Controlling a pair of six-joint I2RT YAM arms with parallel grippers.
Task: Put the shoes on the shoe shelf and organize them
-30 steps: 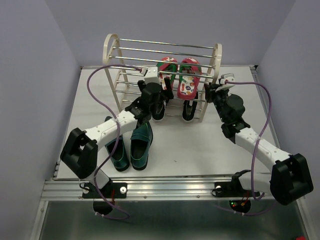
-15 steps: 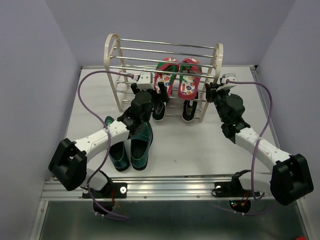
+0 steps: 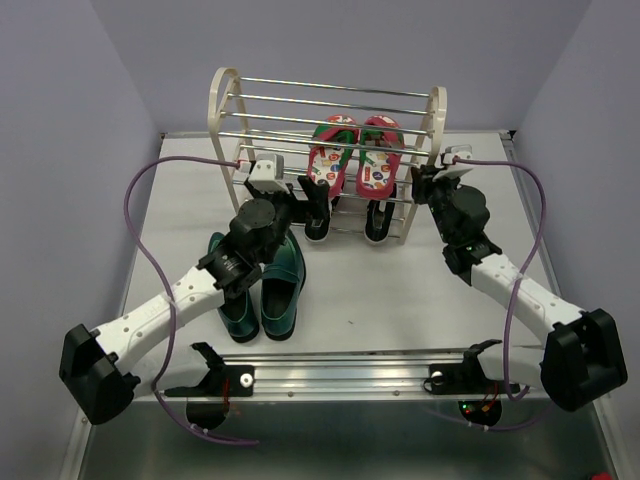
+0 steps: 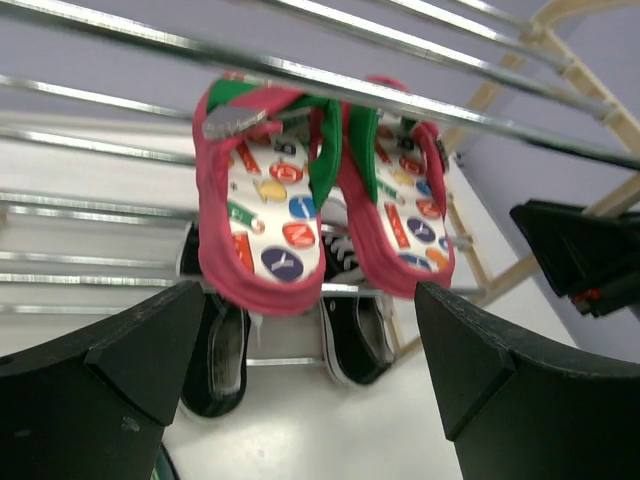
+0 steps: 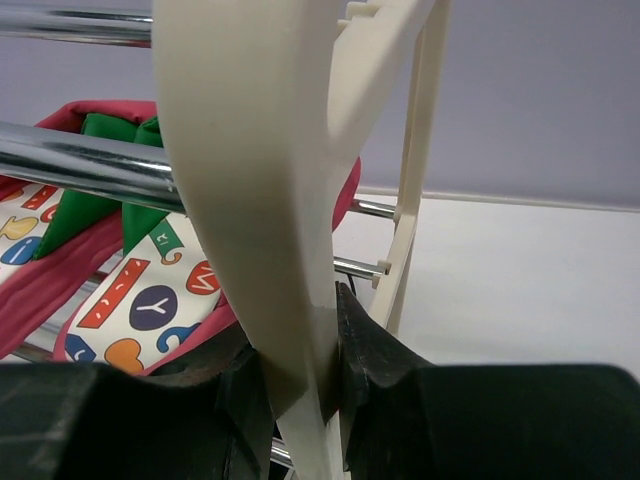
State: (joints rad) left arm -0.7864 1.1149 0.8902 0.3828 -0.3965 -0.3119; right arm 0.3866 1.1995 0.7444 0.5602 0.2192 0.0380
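**A:** Where are the shoes?

**B:** The flip-flops [image 3: 355, 160] are on the rack [image 3: 222, 100], in its right half, upper centre of the top view. They lie side by side on a middle tier, slanted, with the printed footbeds facing out. The sneakers [image 3: 377, 222] are right below them at the bottom of the rack, heels poking out toward the front. I can't tell whether they sit on the lowest rods or on the counter [image 3: 400, 290].

**A:** And the loafers?

**B:** The loafers [image 3: 282, 290] are off the rack. They stand together on the counter left of centre, in front of the rack's left half. The left arm [image 3: 180, 295] crosses over the left one.

**A:** What about the left jaws?

**B:** They are spread wide and hold nothing. They sit in front of the rack, near the left sneaker. In the left wrist view the two fingers [image 4: 110, 370] fill the bottom corners, and the flip-flops [image 4: 300, 210] and sneakers [image 4: 350, 330] show between them behind the rods [image 4: 400, 100].

**A:** And the right jaws?

**B:** They are clamped on the rack's right side panel [image 5: 260, 200]. The right wrist view shows the cream panel pinched between the dark fingers [image 5: 370, 350], with a flip-flop [image 5: 130, 290] just behind it at lower left. The right arm [image 3: 500, 275] reaches in from the lower right.
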